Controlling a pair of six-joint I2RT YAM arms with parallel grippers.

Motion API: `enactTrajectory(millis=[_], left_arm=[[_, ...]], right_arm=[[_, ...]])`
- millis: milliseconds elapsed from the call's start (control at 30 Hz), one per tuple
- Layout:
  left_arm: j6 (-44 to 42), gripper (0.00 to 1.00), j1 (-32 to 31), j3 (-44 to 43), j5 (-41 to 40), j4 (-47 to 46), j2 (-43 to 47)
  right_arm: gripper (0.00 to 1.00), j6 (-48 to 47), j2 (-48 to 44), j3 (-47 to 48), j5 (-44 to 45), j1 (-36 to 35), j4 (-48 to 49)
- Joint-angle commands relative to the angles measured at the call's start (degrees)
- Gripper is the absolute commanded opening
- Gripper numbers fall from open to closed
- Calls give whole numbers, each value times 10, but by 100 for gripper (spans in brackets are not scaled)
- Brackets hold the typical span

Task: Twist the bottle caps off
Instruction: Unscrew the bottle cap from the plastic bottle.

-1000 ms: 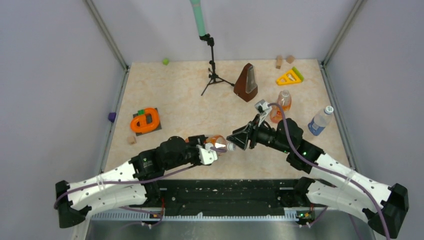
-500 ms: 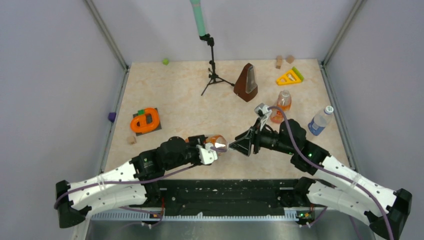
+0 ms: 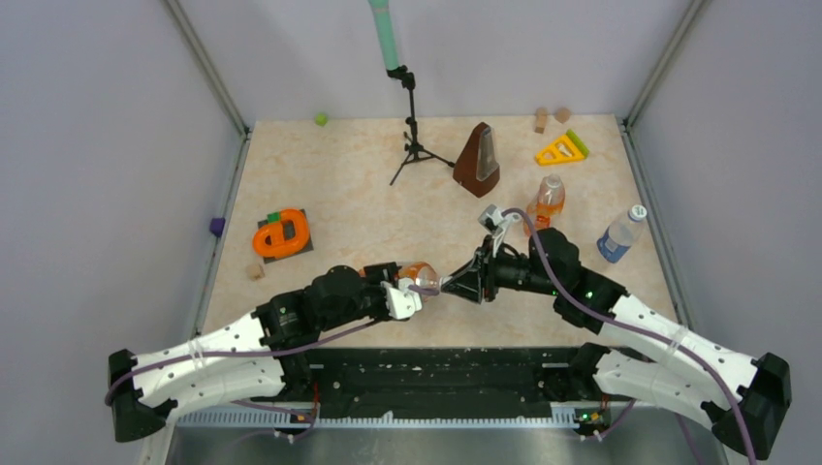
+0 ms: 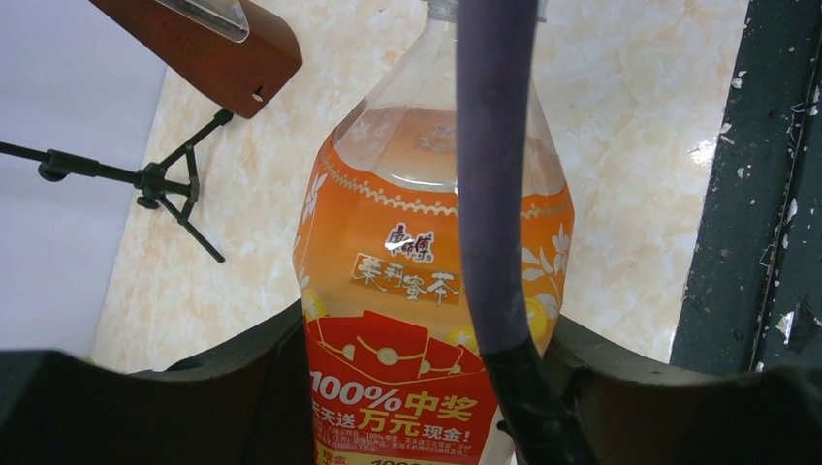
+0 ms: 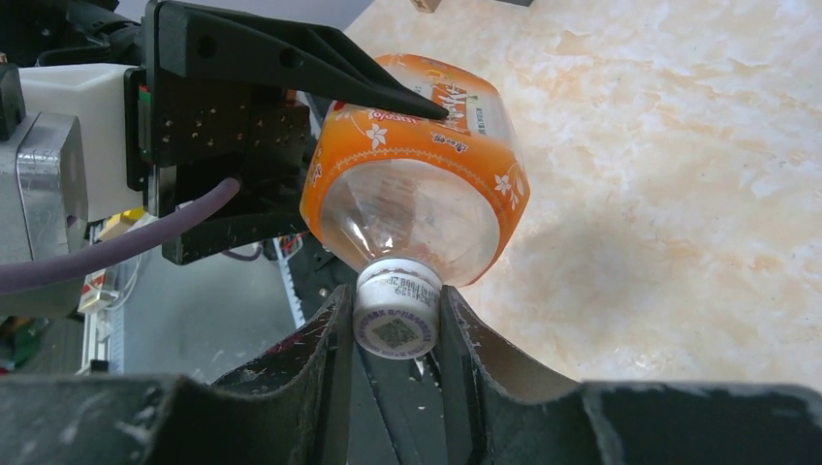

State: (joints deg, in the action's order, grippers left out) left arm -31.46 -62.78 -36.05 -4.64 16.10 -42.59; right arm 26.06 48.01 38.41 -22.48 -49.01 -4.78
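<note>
- Overhead view looks down on the whole worktop (image 3: 368, 223) from its near edge.
- Both wrist views face the orange bottle (image 4: 388, 291) closely, from opposite ends.

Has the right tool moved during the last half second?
Yes. The right tool moved slightly and closed on the white plastic screw cap.

That bottle (image 5: 417, 184) is clear glossy plastic with a shiny orange label, and the cap (image 5: 395, 315) is printed white plastic. The tabletop (image 5: 679, 145) looks smooth, marbled, fairly matt.
</note>
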Motion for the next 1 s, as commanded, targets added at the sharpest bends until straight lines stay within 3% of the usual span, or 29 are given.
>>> enactTrajectory(millis=[0, 133, 167, 233, 400, 567, 733, 900, 967], left_arm=[[3, 0, -2, 16, -280, -125, 10], [26, 0, -2, 23, -273, -123, 6], [47, 0, -1, 20, -267, -113, 4], [65, 0, 8, 19, -228, -106, 4], [109, 0, 49, -21, -105, -47, 2], [150, 0, 132, -27, 102, -50, 35], [162, 0, 149, -55, 235, -20, 27], [165, 0, 149, -77, 223, 9, 11], [160, 0, 149, -65, 160, -7, 23]], right_arm=[[26, -37, -11, 22, 6, -6, -24], [2, -75, -45, -17, -17, -7, 24], [0, -102, -49, -23, -45, -7, 25], [0, -167, -52, -26, -96, -7, 20], [0, -229, -35, -32, -110, -7, 44], [0, -319, -5, -80, -178, -7, 120], [0, -397, 34, -69, -225, -7, 115], [1, -482, 55, -22, -243, -7, 52], [20, -463, 55, -16, -228, -8, 50]])
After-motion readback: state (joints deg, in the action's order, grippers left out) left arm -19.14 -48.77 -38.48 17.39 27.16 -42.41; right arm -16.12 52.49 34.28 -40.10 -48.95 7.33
